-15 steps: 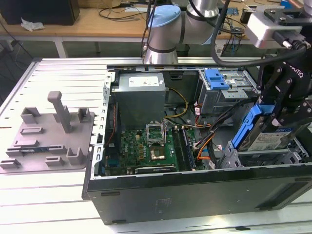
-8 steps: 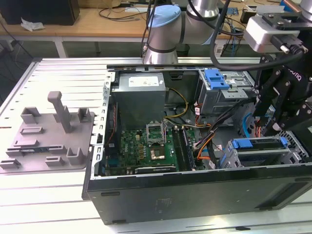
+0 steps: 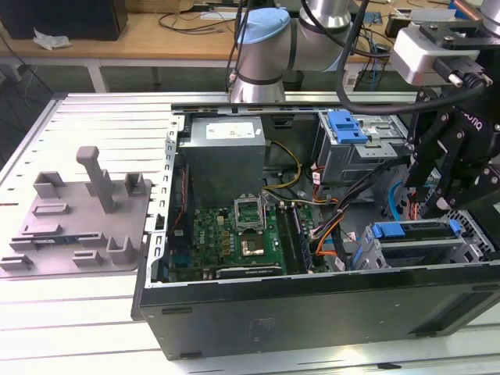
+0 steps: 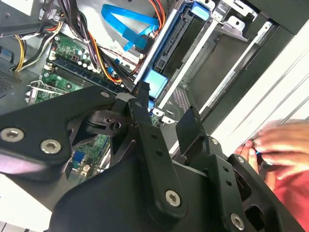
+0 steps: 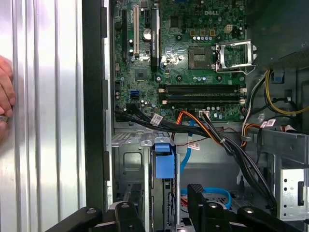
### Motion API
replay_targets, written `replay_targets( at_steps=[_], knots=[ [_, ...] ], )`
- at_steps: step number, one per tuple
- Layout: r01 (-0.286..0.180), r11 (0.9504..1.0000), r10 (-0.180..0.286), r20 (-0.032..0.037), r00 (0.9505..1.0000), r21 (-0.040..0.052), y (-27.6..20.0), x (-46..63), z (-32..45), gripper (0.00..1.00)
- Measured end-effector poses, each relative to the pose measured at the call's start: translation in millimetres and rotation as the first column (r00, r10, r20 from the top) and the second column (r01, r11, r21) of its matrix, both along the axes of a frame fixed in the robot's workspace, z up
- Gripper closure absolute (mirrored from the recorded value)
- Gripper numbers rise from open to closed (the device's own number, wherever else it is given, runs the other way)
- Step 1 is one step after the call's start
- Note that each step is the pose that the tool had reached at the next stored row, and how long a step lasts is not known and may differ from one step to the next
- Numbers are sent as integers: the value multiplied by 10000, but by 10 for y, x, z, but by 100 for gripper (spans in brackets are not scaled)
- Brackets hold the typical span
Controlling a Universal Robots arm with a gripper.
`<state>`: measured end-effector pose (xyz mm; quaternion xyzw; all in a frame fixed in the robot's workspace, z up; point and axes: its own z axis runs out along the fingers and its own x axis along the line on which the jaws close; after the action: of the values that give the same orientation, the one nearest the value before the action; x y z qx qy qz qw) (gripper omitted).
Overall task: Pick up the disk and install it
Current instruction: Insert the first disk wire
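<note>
- We see an open computer case (image 3: 312, 312) lying on a ribbed metal tabletop (image 3: 78, 320), with the green circuit board (image 3: 242, 234) bare inside it.
- The disk (image 3: 414, 232) sits in the metal drive cage at the corner of the case nearest the exterior view's right. Its blue frame faces upward.
- In the first wrist view the disk (image 5: 162, 164) stands on its edge in the cage, next to a bundle of black, orange and blue cables.
- The pincer (image 3: 441, 205) hangs just above the disk, and we cannot tell if it touches it.
- In the second wrist view the pincer (image 4: 164, 108) is released. Its two black fingers (image 4: 188, 123) stand apart and nothing is between them, and one fingertip is near the blue end of the disk (image 4: 155, 83).
- A small blue latch piece (image 3: 348, 125) lies on top of another drive cage, farther back in the case.
- A grey metal box (image 3: 223, 152) stands beside the circuit board.
- A grey plastic holder (image 3: 78, 211) rests on the tabletop toward the exterior view's left, right next to the case.
- A person's hand (image 4: 277, 142) rests on the tabletop just outside the case wall, and the first wrist view shows this hand (image 5: 5, 96) too.
</note>
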<state>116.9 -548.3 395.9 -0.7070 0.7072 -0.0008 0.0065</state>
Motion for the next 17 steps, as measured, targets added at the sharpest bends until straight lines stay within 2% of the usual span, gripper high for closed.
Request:
replay_targets(
  at_steps=[8, 10, 11, 12, 14, 16, 17],
  knots=[
    [0, 10000, 0, 0, 10000, 0, 0, 0, -3, 50],
    [52, 10000, -52, 0, 10000, -17, 13, -3, -3, 50],
    [66, 10000, -66, 0, 10000, -60, 33, -3, -4, 50],
    [69, 9999, -69, 1, 10000, -157, 88, -4, -2, 50],
    [68, 9997, -68, 2, 10000, -217, 143, -3, -3, 50],
    [68, 9994, -68, 2, 10000, -336, 277, -3, -3, 50],
    [68, 9992, -68, 3, 10000, -383, 327, -3, -3, 50]
  ],
)
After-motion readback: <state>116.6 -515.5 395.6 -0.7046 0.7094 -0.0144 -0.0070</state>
